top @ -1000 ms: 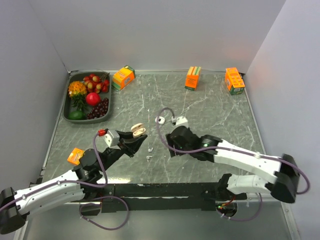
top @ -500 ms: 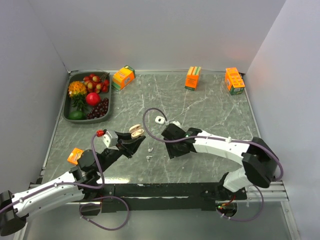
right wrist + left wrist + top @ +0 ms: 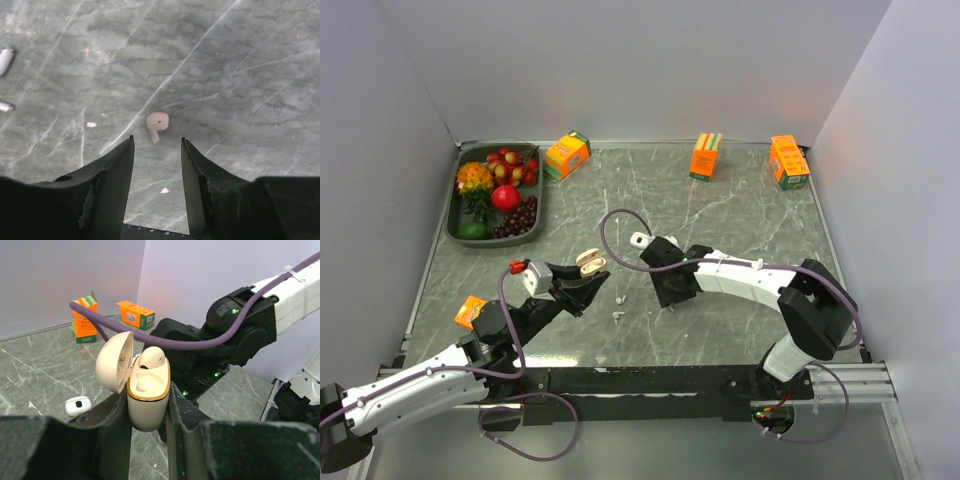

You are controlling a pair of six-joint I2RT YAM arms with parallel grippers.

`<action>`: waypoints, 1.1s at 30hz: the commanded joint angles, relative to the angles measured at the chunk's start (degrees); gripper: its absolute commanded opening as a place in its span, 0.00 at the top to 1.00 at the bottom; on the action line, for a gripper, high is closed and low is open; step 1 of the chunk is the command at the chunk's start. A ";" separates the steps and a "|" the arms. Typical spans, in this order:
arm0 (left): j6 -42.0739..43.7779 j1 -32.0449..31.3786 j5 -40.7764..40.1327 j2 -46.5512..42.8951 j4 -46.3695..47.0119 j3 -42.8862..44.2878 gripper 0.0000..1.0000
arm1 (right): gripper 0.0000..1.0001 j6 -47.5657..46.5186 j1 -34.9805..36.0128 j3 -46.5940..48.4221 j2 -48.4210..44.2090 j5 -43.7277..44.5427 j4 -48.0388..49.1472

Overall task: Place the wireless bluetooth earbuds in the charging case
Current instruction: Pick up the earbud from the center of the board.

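Observation:
My left gripper (image 3: pixel 582 287) is shut on the tan charging case (image 3: pixel 590 262) and holds it above the table. In the left wrist view the case (image 3: pixel 147 390) stands upright between my fingers with its lid open, and one earbud (image 3: pixel 151 358) sits in it. My right gripper (image 3: pixel 670 292) points down at the table just right of the case. In the right wrist view it (image 3: pixel 157 140) is open and empty, with a pale earbud (image 3: pixel 157 125) lying on the table just beyond its fingertips. Another earbud (image 3: pixel 618 315) lies near the front.
A small white case (image 3: pixel 640 240) lies behind the right gripper and shows in the left wrist view (image 3: pixel 77 405). Orange cartons stand at the back (image 3: pixel 567 154) (image 3: pixel 705 155) (image 3: pixel 788 160) and one at the left (image 3: pixel 470 312). A fruit tray (image 3: pixel 453 215) is back left.
My right arm has come down and its gripper now hangs nearer the table. My left gripper has shifted slightly left, still holding the case.

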 commanded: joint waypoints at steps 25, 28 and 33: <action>-1.01 -0.10 -0.25 -0.22 1.18 0.42 0.99 | 0.74 1.71 -4.14 -1.08 3.28 -6.28 5.55; -1.02 -0.10 -0.34 -0.13 1.18 0.51 0.99 | 0.80 3.82 -5.11 -2.22 2.58 -8.39 6.61; -1.19 -0.10 -0.34 -0.13 1.09 0.51 0.99 | 0.91 9.87 -8.09 -5.21 -0.14 -12.34 10.38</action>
